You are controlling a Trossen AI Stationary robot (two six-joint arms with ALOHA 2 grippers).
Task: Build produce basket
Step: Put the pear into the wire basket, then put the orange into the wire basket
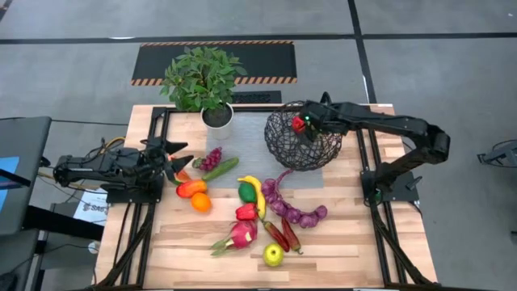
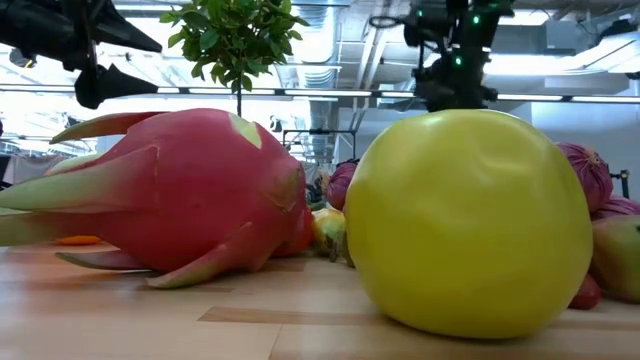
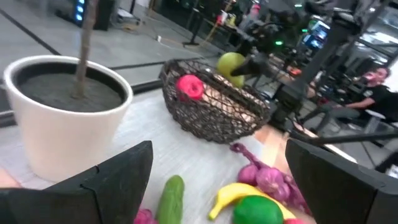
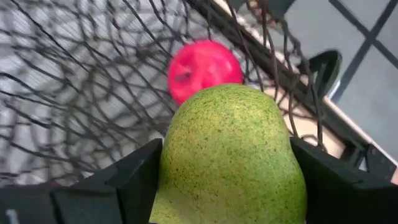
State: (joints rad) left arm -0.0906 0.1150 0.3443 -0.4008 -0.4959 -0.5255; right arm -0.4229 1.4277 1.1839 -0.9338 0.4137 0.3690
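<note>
Over the basket (image 1: 303, 141), right gripper (image 4: 227, 180) clamps a pear (image 4: 230, 155) (unlabelled).

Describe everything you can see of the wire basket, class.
The basket is a round bowl of dark thin wire in an open weave. It sits on the table's far side, right of the white plant pot. A red fruit lies inside. The right pincer holds a green pear over its rim.
</note>
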